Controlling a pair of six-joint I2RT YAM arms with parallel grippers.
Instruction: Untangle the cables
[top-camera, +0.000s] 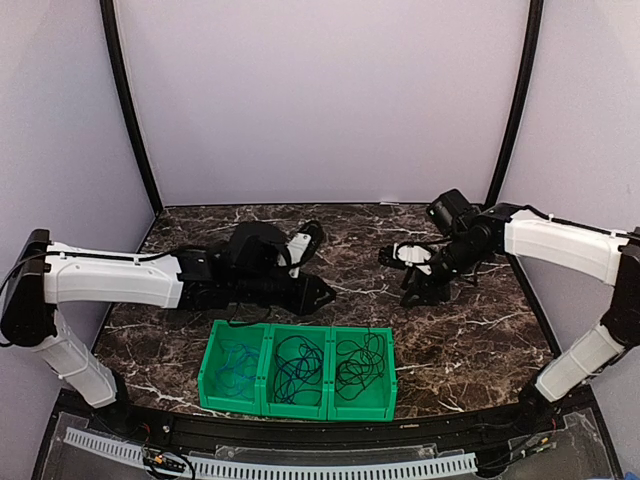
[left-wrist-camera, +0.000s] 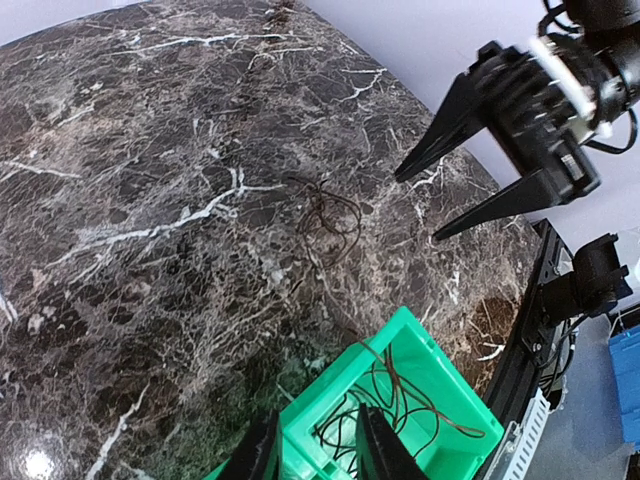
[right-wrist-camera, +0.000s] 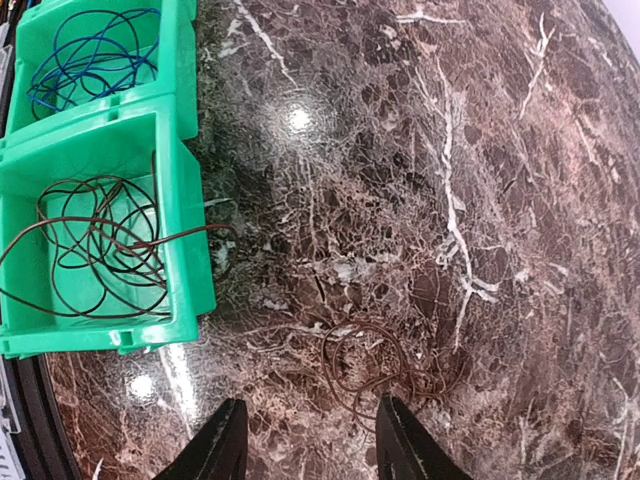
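right tool (right-wrist-camera: 310, 405) wide, empty, above cable (right-wrist-camera: 383, 362)

Right fingers (right-wrist-camera: 228, 445) spread apart above loose brown cable coil (right-wrist-camera: 380, 365) on marble surface (right-wrist-camera: 480, 150). Green bin (right-wrist-camera: 190, 250) alongside held second brown cable (right-wrist-camera: 95, 245); neighbouring bin (right-wrist-camera: 183, 60) held blue cable (right-wrist-camera: 85, 55).

Dark marble table (top-camera: 480, 330) within pale lavender walls (top-camera: 320, 100)

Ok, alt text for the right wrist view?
A loose coil of brown cable lies on the dark marble table just ahead of the open fingers. At left, green bins hold a second brown cable and a blue cable.
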